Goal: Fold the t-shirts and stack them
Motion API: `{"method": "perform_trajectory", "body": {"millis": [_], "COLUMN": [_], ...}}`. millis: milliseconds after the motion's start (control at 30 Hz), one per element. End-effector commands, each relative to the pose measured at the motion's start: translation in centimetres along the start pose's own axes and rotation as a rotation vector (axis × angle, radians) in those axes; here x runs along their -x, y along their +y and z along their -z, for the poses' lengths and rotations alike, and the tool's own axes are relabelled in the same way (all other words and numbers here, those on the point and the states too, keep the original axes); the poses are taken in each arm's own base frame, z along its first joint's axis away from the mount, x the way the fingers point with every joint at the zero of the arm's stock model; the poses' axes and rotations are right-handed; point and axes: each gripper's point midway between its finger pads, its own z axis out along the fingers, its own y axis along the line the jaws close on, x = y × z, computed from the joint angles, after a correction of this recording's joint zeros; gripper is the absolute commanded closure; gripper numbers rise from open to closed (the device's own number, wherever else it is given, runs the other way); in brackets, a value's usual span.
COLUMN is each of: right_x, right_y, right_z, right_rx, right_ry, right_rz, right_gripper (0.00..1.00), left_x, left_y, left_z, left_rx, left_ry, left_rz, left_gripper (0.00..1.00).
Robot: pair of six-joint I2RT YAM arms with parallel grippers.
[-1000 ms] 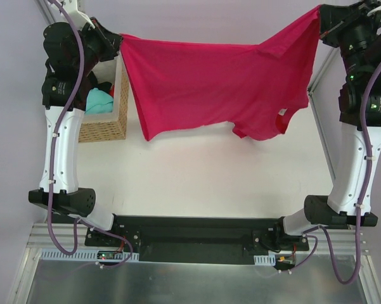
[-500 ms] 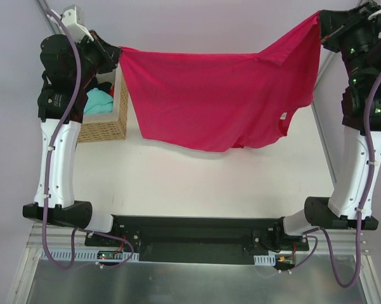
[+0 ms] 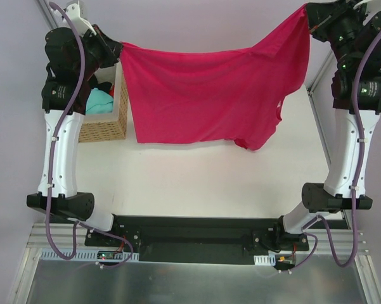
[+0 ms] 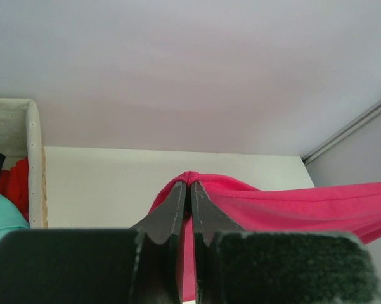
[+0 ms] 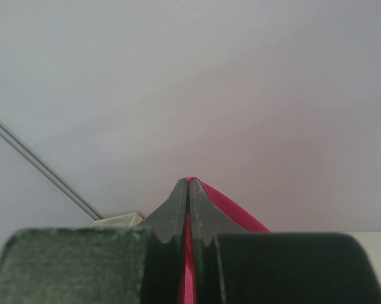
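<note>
A crimson-pink t-shirt (image 3: 209, 95) hangs stretched in the air between both arms, its lower edge loose above the white table. My left gripper (image 3: 118, 47) is shut on the shirt's left corner, and the left wrist view shows pink cloth (image 4: 266, 206) pinched at my left gripper (image 4: 191, 183). At the upper right, my right gripper (image 3: 306, 11) is shut on the other corner, with a strip of cloth (image 5: 231, 209) caught in my right gripper (image 5: 188, 182). A teal t-shirt (image 3: 101, 101) and a bit of black cloth (image 3: 103, 85) lie in the basket.
The woven wicker basket (image 3: 108, 126) with pale lining stands at the table's far left, under my left arm; its lined rim (image 4: 33, 164) shows in the left wrist view. A metal rail (image 3: 322, 133) runs along the table's right edge. A pale wall rises behind.
The right gripper has moved slightly left with its corner. The shirt's lower edge has swung and now hangs flatter, with a point drooping at the lower right. The left arm shifted only slightly.
</note>
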Motion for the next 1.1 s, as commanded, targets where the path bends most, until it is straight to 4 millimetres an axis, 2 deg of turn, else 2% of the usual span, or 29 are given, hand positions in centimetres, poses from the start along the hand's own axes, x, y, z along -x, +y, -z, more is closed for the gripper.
{"method": "perform_trajectory", "body": {"millis": [0,167,367,400,500,633,767,833,967,1067], "right_x": [3.5,3.3,4.5,4.8,5.0,4.3,4.6,5.3,7.4,8.2], "right_y": [2.1,1.7,1.5,0.7,0.6,-1.0,-2.4,-2.7,-1.2,-0.4], "right_z": [0.9,0.9,1.1,0.9,0.3,-1.2,-1.7,-1.4,0.3,1.7], "right_rx": [0.066,0.044,0.02,0.004,0.016,-0.009,-0.024,-0.028,-0.009,-0.012], "right_ry": [-0.11,-0.106,-0.148,-0.155,-0.167,-0.156,-0.163,-0.177,-0.231,-0.246], "right_rz": [0.039,0.054,0.073,0.076,0.061,0.049,0.063,0.07,0.126,0.17], "right_gripper": [1.0,1.0,1.0,1.0,1.0,1.0,1.0,1.0,1.0,0.99], "left_x": [2.1,2.6,3.5,3.5,3.8,4.4,4.3,4.9,5.6,6.6], "left_y": [-0.3,-0.3,-0.5,-0.3,0.3,0.8,1.0,0.7,0.0,-0.8], "left_z": [-0.8,-1.4,-1.6,-1.9,-2.5,-3.6,-4.9,-5.0,-5.3,-4.3], "left_rx": [-0.011,-0.017,-0.017,-0.013,0.003,-0.009,-0.025,-0.035,-0.07,-0.086], "left_ry": [-0.054,-0.061,-0.086,-0.086,-0.094,-0.097,-0.09,-0.105,-0.117,-0.142], "left_rz": [-0.025,-0.029,-0.042,-0.046,-0.049,-0.03,-0.021,-0.021,-0.017,-0.025], "left_gripper": [1.0,1.0,1.0,1.0,1.0,1.0,1.0,1.0,1.0,1.0]}}
